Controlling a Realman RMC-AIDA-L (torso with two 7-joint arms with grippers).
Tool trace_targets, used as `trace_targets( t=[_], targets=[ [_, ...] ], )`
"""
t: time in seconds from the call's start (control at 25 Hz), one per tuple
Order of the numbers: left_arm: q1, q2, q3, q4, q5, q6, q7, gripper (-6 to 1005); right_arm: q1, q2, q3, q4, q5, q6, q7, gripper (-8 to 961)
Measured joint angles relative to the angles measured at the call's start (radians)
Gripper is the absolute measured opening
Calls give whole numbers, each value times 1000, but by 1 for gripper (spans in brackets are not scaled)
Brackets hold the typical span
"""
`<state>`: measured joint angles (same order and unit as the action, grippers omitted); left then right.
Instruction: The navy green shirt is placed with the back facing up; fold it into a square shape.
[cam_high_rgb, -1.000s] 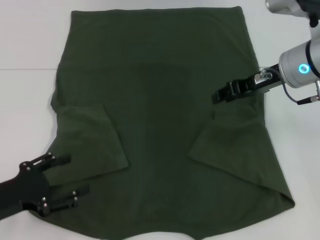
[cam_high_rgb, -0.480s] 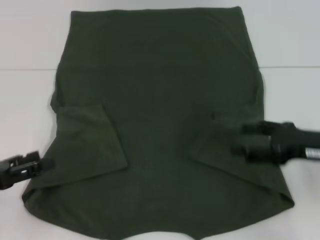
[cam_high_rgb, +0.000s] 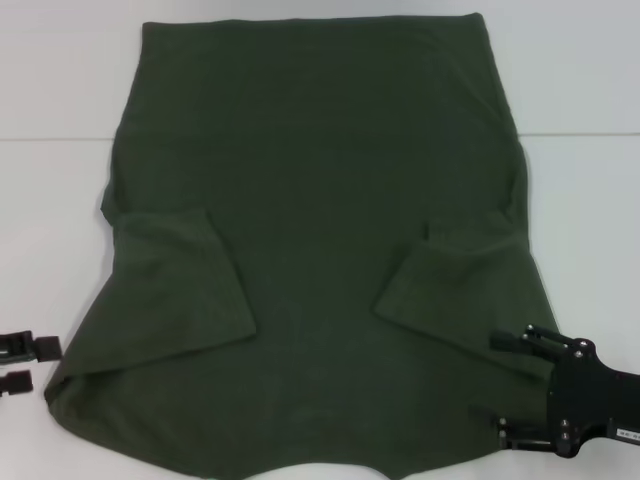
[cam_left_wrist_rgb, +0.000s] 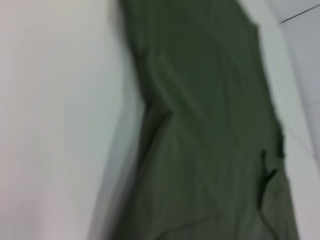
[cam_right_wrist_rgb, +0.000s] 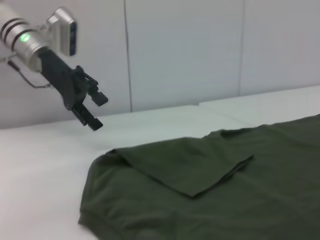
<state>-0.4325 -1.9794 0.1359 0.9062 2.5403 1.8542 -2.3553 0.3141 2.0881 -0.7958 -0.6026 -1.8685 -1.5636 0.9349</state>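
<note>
Lying flat on the white table (cam_high_rgb: 590, 200), plain side up with both sleeves tucked in, the navy green shirt (cam_high_rgb: 320, 200) needs its near corners pinched evenly; right gripper (cam_high_rgb: 512, 385) and left gripper (cam_high_rgb: 32, 362) both hover with fingers apart

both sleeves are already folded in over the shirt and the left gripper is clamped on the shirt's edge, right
Not quite. The sleeves are folded in over the navy green shirt, but the left gripper is not clamped on its edge. The head view shows it open over the bare table, apart from the cloth. The right wrist view shows it raised clear of the shirt, holding nothing.
</note>
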Motion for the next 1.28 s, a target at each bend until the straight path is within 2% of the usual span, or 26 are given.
trace_targets(
  t=[0.24,0.6,1.28],
  targets=[
    [-39,8,30,-68,66,-64,-49,848,7,0,-3,3,-11,1,-10,923],
    [-66,21,61,-90,145,-132,-36,848,8,0,-4,4,-15,2,-12,923],
    [-78,23,76,-150,158,-205,-48,848,22,2,-4,4,-38,9,-15,924]
  ],
)
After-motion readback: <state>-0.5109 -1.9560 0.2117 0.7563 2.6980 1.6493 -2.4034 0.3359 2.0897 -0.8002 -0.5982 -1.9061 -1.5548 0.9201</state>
